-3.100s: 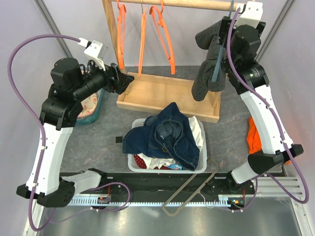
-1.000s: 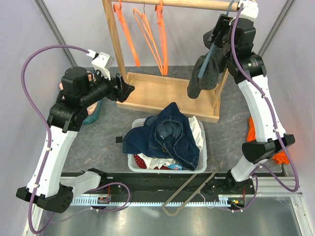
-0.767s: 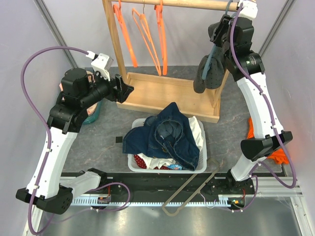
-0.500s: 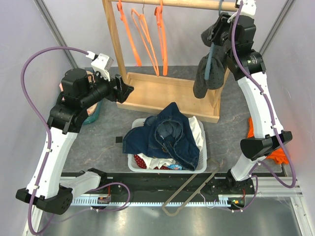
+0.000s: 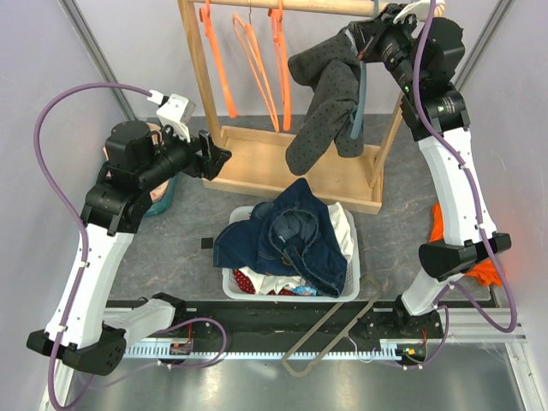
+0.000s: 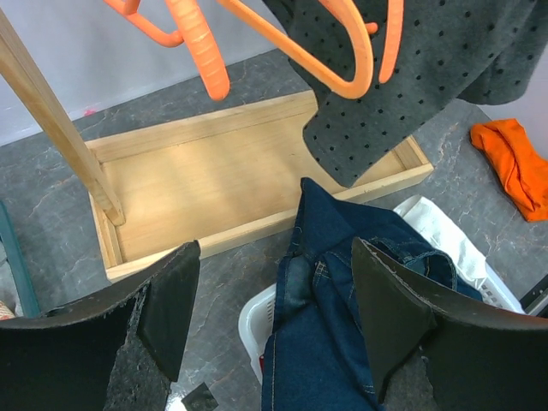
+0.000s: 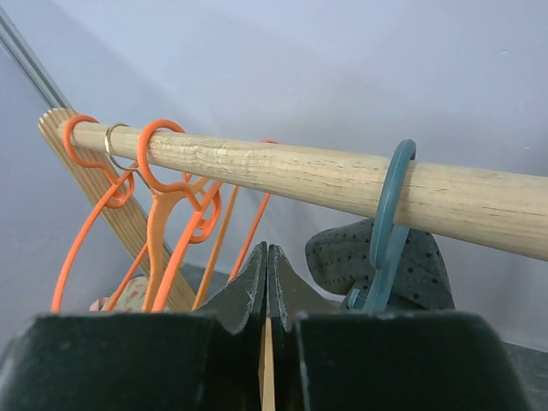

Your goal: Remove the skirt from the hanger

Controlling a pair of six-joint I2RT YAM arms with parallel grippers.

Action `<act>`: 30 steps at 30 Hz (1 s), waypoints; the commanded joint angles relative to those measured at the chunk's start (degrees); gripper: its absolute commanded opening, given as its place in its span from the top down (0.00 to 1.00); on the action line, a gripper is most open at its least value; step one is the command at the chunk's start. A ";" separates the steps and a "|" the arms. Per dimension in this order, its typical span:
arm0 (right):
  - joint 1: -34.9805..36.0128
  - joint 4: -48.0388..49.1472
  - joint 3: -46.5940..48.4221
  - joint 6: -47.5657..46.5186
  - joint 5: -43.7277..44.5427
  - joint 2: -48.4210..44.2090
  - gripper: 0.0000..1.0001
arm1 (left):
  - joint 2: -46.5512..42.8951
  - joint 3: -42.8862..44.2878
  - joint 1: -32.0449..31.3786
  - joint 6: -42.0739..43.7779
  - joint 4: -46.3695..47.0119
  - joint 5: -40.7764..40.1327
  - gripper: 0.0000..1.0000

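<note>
A scrap of dark red, white-dotted cloth shows in the white basket (image 5: pixel 229 276) under the jeans (image 5: pixel 295 235); most of it is hidden. Thin orange hangers (image 5: pixel 257 68) hang bare on the wooden rail (image 5: pixel 317 7), their hooks (image 7: pixel 158 141) showing in the right wrist view. My right gripper (image 5: pixel 366 40) is up at the rail, shut with nothing between its jaws (image 7: pixel 266 257), just left of the grey-blue hanger's hook (image 7: pixel 390 205). My left gripper (image 5: pixel 218 154) hovers open by the rack's left post, above the basket (image 6: pixel 278 317).
A grey dotted skirt (image 5: pixel 330 94) hangs on the grey-blue hanger (image 5: pixel 360 98), swung out leftward. The rack stands in a wooden tray (image 5: pixel 257 163). Orange cloth (image 5: pixel 441 235) lies at the right, a teal container (image 5: pixel 158 193) at the left, a grey hanger (image 5: pixel 334 330) by the near edge.
My right gripper has shut and moved up and left along the rail. The grey dotted skirt on its hanger has swung out to the left. The left arm has hardly moved.
</note>
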 commanded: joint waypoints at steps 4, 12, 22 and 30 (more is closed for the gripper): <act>-0.06 -3.45 -1.32 -3.95 4.67 -2.03 0.52 | -1.29 -0.26 -0.18 2.08 1.97 -0.52 0.23; -0.06 -7.58 -1.76 -10.28 15.29 -2.66 0.31 | -1.20 -0.61 -0.18 2.34 1.97 -0.87 0.23; -0.06 -10.12 -6.33 -13.10 19.09 -3.62 0.34 | -1.03 -0.17 -0.27 2.17 1.88 -0.87 0.23; -0.06 -13.29 -8.36 -12.39 18.13 -3.97 0.50 | -0.76 -0.17 -0.27 1.82 1.79 -0.52 0.23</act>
